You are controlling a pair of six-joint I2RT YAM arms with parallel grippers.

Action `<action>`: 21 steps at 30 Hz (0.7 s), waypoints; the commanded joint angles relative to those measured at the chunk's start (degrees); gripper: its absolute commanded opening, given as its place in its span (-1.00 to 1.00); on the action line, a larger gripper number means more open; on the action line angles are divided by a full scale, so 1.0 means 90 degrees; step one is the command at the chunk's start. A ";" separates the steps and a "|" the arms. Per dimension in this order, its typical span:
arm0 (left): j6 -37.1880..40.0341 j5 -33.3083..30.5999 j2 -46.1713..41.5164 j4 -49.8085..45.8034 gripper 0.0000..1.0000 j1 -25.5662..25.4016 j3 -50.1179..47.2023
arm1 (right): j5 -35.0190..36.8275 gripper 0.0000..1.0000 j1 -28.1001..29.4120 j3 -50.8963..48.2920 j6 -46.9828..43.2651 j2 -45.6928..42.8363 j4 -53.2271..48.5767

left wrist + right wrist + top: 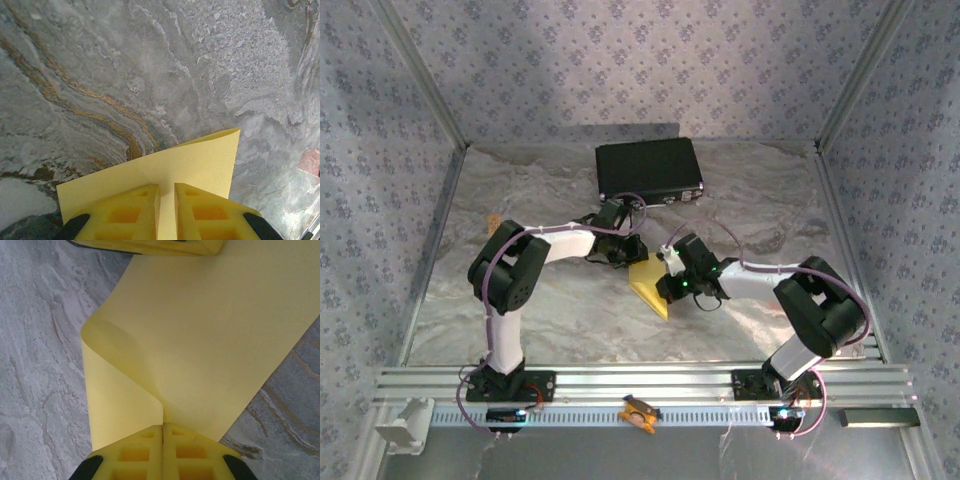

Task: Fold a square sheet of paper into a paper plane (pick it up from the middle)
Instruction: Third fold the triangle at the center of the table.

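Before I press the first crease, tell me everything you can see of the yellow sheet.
The yellow sheet is thin, plain, matte paper. It sits at the middle of the table, with the left gripper slightly open over one side and the right gripper pinching the opposite side. By the right gripper it bends over itself in a soft, uncreased curl. Whether it touches the table I cannot tell.

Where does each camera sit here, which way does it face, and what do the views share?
Top external: above and behind the bases, looking down over the table; left arm and right arm meet at the square sheet of paper, black case beyond.
Left wrist: on that arm, facing down along its left fingers, which stand slightly apart over the sheet.
Right wrist: facing along its right fingers, shut on the curled sheet.
Shared: all three show the yellow sheet and marbled table.
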 commanded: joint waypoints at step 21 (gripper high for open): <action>0.0228 -0.0031 0.0079 -0.0388 -0.63 -0.0006 0.0372 | 0.0014 -1.00 -0.0020 0.0122 0.0195 0.0357 -0.0196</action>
